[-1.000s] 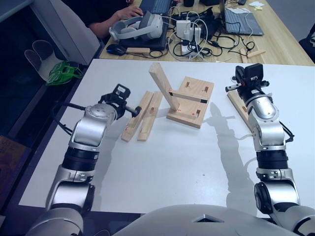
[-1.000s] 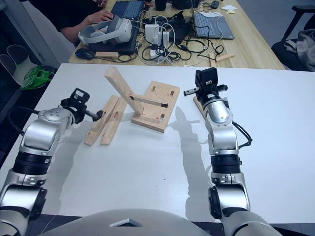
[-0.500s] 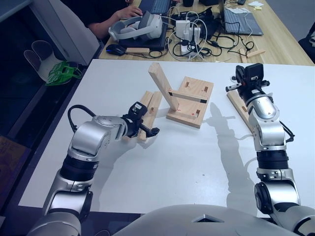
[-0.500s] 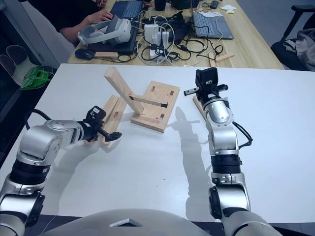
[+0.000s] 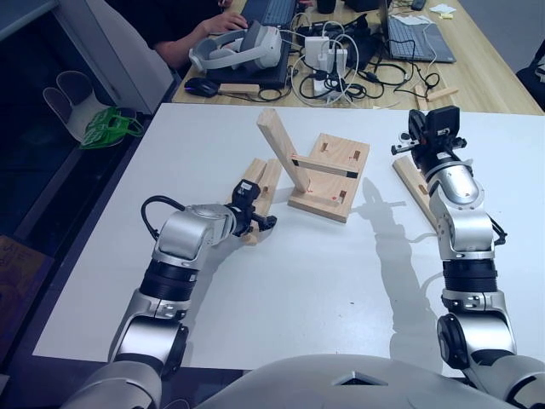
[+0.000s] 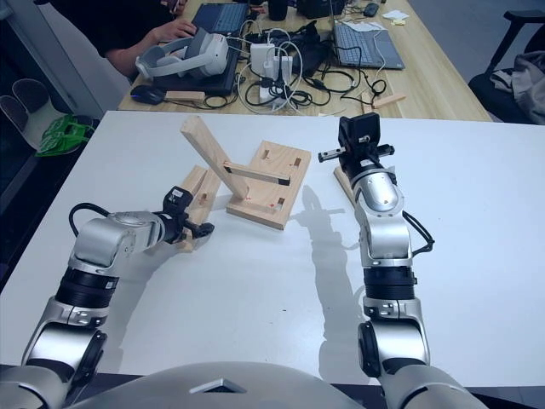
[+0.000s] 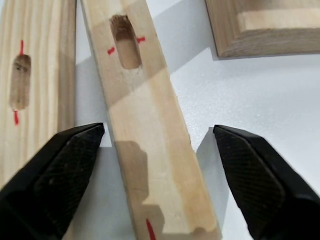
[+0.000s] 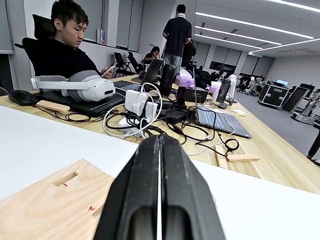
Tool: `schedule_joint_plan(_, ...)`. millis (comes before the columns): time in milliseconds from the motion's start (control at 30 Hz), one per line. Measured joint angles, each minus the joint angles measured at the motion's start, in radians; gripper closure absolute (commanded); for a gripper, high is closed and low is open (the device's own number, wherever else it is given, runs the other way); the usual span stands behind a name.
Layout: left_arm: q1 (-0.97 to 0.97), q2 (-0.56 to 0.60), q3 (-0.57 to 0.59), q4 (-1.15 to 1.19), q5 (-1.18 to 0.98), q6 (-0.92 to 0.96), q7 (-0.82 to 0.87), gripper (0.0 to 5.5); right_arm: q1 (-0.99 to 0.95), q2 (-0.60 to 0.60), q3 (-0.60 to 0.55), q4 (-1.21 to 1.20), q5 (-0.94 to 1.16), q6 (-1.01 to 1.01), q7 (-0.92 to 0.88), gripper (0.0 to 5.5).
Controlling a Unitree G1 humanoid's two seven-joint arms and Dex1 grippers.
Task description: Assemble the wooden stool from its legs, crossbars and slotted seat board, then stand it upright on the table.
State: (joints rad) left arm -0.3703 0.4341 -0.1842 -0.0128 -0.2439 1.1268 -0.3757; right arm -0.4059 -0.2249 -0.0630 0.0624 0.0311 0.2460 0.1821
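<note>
The slotted seat board [image 5: 330, 177] lies flat mid-table, and its corner shows in the right wrist view [image 8: 55, 205]. One leg [image 5: 279, 145] stands tilted in it, with a crossbar [image 5: 328, 165] running from that leg over the board. Two loose legs [image 5: 262, 181] lie side by side to its left. My left gripper [image 5: 259, 224] is open at their near end, its fingers [image 7: 65, 165] on either side of one slotted leg [image 7: 150, 135], not touching it. My right gripper [image 8: 159, 145] is shut and empty, hovering over the far end of another wooden piece [image 5: 411, 184] at the right.
Beyond the white table's [image 5: 306, 281] far edge a wooden desk carries a headset [image 5: 243, 44], laptops and tangled cables [image 5: 336, 60]. A green object [image 5: 109, 126] lies off the table's left side. The near half of the table is bare.
My left gripper swung in from the left of the loose legs to their near end and now straddles one leg. The right arm has barely moved.
</note>
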Motion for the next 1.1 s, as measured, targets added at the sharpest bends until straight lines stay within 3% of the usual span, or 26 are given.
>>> schedule_joint_plan(367,0.010,-0.022,0.039,0.035,0.020,-0.049,0.016,3.41,-0.049,0.014,-0.041,-0.011,0.023,-0.012,-0.038,5.50)
schedule_joint_plan(567,0.009,-0.101,0.138,0.021,0.007,-0.046,0.079,3.43,-0.184,0.018,-0.118,-0.093,0.069,-0.026,-0.106,5.50)
schedule_joint_plan(700,-0.094,-0.114,0.200,-0.046,0.015,-0.060,0.119,3.43,-0.190,0.014,-0.139,-0.099,0.082,-0.026,-0.116,5.50)
schedule_joint_plan(800,-0.148,-0.056,0.206,-0.112,0.036,-0.065,0.126,3.43,-0.190,0.009,-0.147,-0.099,0.081,-0.030,-0.127,5.50)
schedule_joint_plan(900,-0.152,0.071,0.222,-0.157,0.079,-0.088,0.112,3.43,-0.194,0.003,-0.156,-0.112,0.105,-0.016,-0.121,4.95)
schedule_joint_plan(1000,-0.166,0.189,0.230,-0.089,0.178,-0.289,0.121,3.43,-0.213,0.039,-0.190,-0.171,0.305,0.110,-0.061,4.46)
schedule_joint_plan(1100,-0.225,0.201,0.236,0.001,0.214,-0.511,0.101,3.43,-0.265,0.075,-0.196,-0.224,0.498,0.222,-0.009,3.99)
